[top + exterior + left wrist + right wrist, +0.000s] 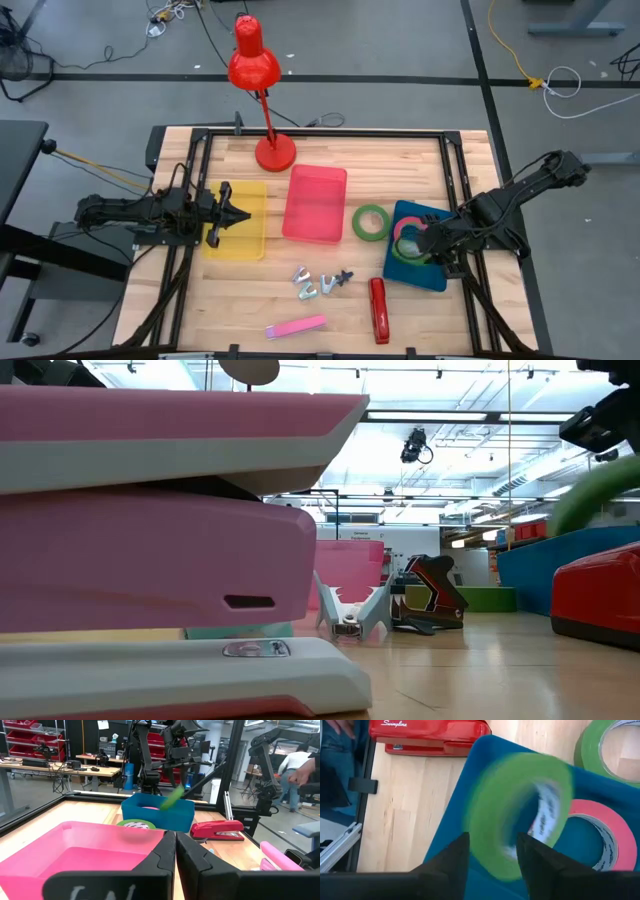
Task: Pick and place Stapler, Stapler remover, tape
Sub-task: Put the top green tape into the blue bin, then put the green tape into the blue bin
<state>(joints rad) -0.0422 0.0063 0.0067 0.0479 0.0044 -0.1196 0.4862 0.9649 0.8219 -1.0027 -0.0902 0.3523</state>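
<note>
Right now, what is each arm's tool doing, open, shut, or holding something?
Left tool: shut, empty, over the yellow tray.
Right tool: open over the blue bin, green tape dropping free.

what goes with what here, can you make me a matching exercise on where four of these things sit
Things:
1. pink tape roll
2. red stapler
3. red lamp
4. left hand

Places:
a. over the yellow tray
b. in the blue bin
c. table's far edge
d. bare wood near the front edge

Pairs: 1-b, 2-d, 3-c, 4-a
</note>
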